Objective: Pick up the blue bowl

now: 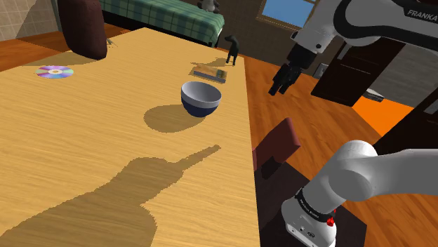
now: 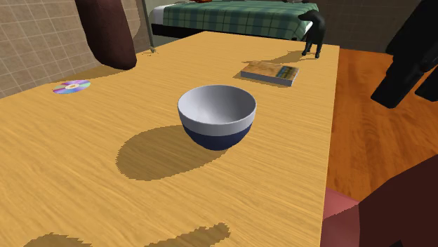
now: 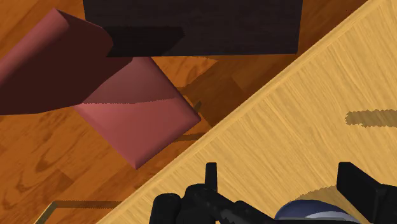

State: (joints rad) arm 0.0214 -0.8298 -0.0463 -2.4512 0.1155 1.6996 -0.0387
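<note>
The hand point(image 3: 283, 184) hangs above the worktop's edge, its black fingers spread apart and clasping nothing. The blue bowl point(image 2: 216, 116) stands upright on the light wooden worktop point(image 1: 105, 161), apart from the hand. Its mouth faces up and its inside is pale; being round, it has no long axis. The worktop also carries one disc point(image 1: 55, 71), one book point(image 1: 210, 73) and one black animal figure point(image 1: 232, 49). Beyond are a wooden floor point(image 1: 260, 119) and one green plaid bed point(image 1: 168, 17).
</note>
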